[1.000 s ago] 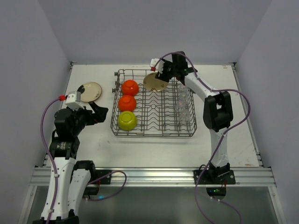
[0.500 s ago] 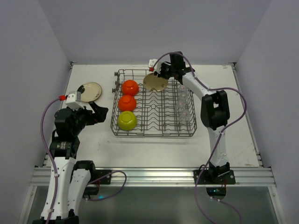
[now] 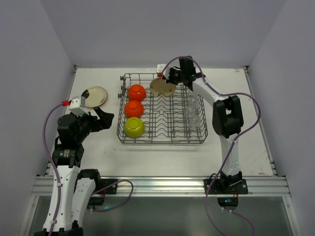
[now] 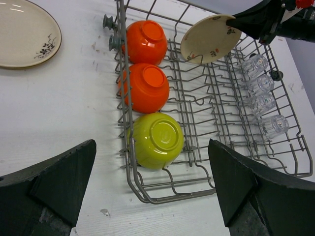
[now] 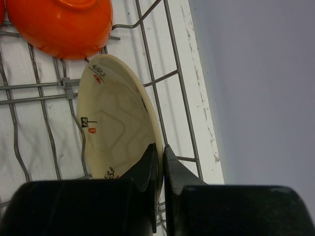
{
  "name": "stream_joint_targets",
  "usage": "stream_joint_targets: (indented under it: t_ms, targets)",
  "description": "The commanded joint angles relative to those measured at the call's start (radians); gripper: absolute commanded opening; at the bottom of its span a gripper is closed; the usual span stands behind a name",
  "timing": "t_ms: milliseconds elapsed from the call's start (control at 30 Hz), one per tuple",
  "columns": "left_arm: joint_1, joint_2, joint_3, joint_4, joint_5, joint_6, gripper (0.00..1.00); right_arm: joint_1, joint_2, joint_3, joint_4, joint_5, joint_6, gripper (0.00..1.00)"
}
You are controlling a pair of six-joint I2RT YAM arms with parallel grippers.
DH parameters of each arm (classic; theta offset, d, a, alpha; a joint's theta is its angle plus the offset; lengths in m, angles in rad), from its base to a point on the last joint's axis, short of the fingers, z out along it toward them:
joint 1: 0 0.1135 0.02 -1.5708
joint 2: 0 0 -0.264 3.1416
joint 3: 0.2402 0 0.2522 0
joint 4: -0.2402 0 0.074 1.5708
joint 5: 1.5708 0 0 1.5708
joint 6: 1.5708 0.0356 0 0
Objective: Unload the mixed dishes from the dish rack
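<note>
Over the dish rack [image 3: 162, 142] far end | right claw [image 5: 160, 153] pinches rim of beige plate [image 5: 115, 123], tilted between tines | plate extends left of claw, toward orange bowl [image 5: 59, 19] | left claw [image 3: 104, 119] spread wide, empty, beside rack over counter [image 3: 172, 157]

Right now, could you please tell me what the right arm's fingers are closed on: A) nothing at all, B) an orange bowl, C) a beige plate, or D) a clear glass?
C: in the right wrist view, the right fingers pinch the rim of the beige plate.
</note>
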Motion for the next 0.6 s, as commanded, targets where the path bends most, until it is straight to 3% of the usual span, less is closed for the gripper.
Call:
stream_joint_targets:
  t_ms: [0,567]
  targets:
    - [-0.008,-0.005,-0.002,0.016,0.007,0.015,1.00,-0.005,-0.056,-0.003,0.077,0.014,-0.041,0.00]
    - [-0.009,-0.018,0.001,0.017,0.019,0.018,1.00,-0.005,-0.263,-0.092,0.206,0.047,0.143,0.00]
